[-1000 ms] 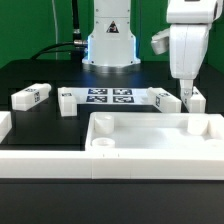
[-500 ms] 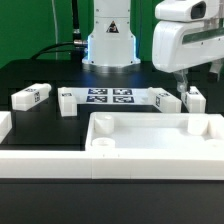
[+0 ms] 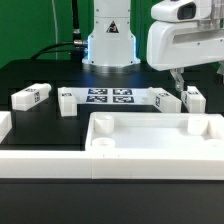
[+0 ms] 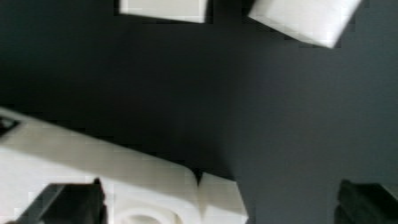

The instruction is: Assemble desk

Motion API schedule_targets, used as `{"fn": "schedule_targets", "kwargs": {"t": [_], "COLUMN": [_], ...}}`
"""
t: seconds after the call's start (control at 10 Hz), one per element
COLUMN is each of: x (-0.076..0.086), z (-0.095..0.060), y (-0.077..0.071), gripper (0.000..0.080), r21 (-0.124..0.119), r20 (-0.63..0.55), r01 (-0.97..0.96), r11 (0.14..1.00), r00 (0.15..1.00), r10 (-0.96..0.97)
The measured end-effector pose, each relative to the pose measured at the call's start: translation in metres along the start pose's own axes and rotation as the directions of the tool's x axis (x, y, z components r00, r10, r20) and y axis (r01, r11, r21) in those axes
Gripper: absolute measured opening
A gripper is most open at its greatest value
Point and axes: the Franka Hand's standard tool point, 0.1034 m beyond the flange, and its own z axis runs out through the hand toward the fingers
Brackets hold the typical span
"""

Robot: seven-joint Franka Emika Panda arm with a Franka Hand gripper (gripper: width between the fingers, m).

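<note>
Black table (image 3: 45,75): desk top (image 3: 150,160), loose legs (image 3: 32,96). Gripper (image 3: 180,86) wide open, empty; should straddle nearest leg (image 3: 193,98) squarely before closing.

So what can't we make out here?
- Exterior view: end effector, small and partly hidden by the arm's white housing.
- Exterior view: tags on the legs, too small to read.
- Wrist view: two white parts cut by the frame edge, blurred; desk top also cut off.

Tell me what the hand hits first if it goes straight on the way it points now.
Most likely the corner of the desk top by its round socket: the wrist view shows it between the fingers of the open hand. Depth is unclear, so it could miss onto the black table.
</note>
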Motion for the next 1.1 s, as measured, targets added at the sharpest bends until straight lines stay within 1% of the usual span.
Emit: {"fn": "schedule_targets", "kwargs": {"t": [0.1, 0.2, 0.3, 0.4, 0.6, 0.8, 0.9, 1.1], "x": [-0.008, -0.016, -0.019, -0.020, -0.019, -0.028, -0.034, -0.036], "z": [0.003, 0.008, 0.010, 0.010, 0.009, 0.013, 0.015, 0.015], "y": [-0.003, -0.006, -0.012, -0.012, -0.011, -0.013, -0.017, -0.018], "gripper": [0.0649, 0.0649, 0.0649, 0.0649, 0.0649, 0.0649, 0.0649, 0.0649], "r21": [0.015, 0.027, 0.023, 0.021, 0.022, 0.006, -0.004, -0.012], "r20": [0.012, 0.031, 0.040, 0.060, 0.055, 0.171, 0.254, 0.384], "r01": [-0.158, -0.271, -0.303, -0.272, -0.273, -0.267, -0.263, -0.262], "r11": [0.987, 0.962, 0.953, 0.962, 0.962, 0.964, 0.965, 0.965], "r00": [0.987, 0.962, 0.952, 0.961, 0.961, 0.950, 0.933, 0.890], "r10": [0.158, 0.270, 0.302, 0.271, 0.271, 0.262, 0.256, 0.247]}}
